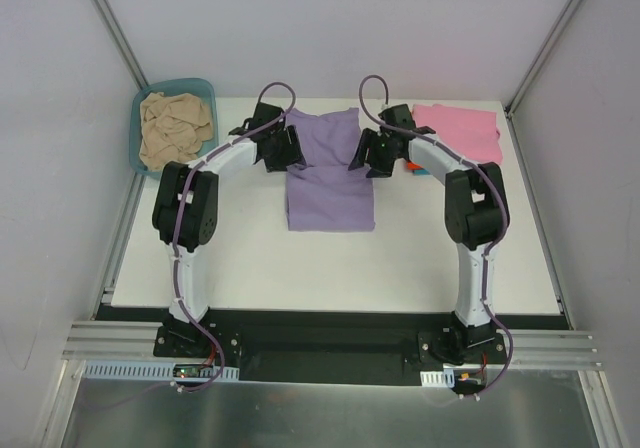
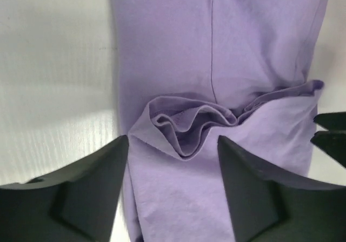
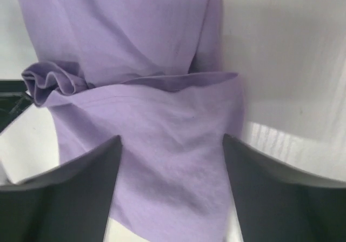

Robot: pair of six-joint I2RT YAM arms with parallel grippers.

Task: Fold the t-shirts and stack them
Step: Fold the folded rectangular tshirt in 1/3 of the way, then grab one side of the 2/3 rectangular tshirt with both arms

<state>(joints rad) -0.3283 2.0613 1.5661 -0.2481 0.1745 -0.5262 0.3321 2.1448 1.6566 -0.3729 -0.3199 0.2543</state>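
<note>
Between the two hands lies the lavender-purple soft cloth t-shirt, one layer folded over on the white worktop. The left hand and right hand hang open over its side edges, gripping nothing. I'd say it is mid-fold; next comes a fresh grip for another fold. Beyond the right hand, a pink cloth t-shirt lies on top of orange and blue cloths.
</note>
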